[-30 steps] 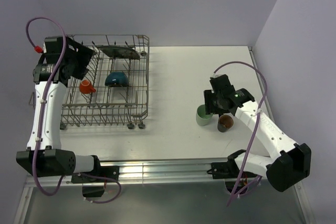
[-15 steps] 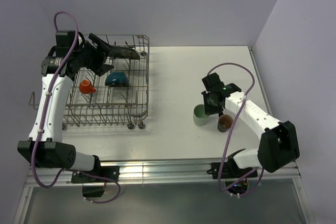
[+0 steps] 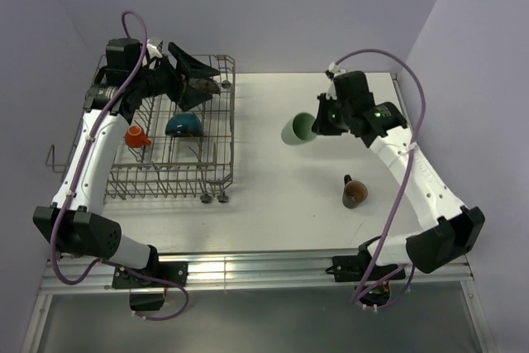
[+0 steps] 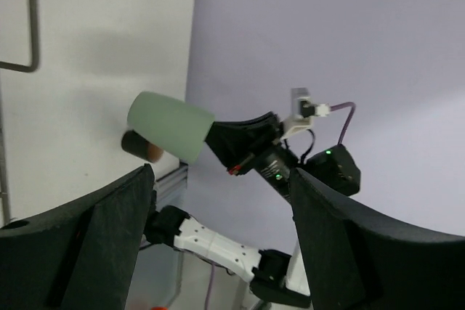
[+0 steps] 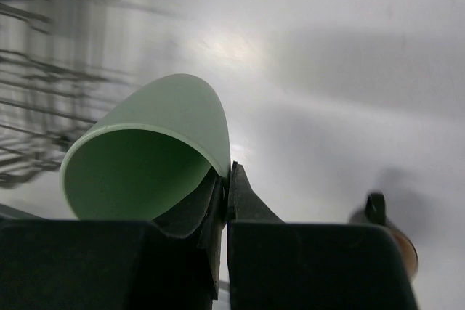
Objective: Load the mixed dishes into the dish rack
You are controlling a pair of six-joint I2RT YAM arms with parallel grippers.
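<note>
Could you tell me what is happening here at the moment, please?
The right gripper is shut on the rim of the pale green mug, holding it tipped sideways above the table, right of the dish rack. The left gripper hangs open over the rack's far end. The rack holds a blue bowl, an orange-red cup and a dark plate; the small brown cup stands on the table.

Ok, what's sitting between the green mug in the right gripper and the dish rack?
Nothing: the top view shows bare table between the mug and the rack. The brown cup stands off that line.
</note>
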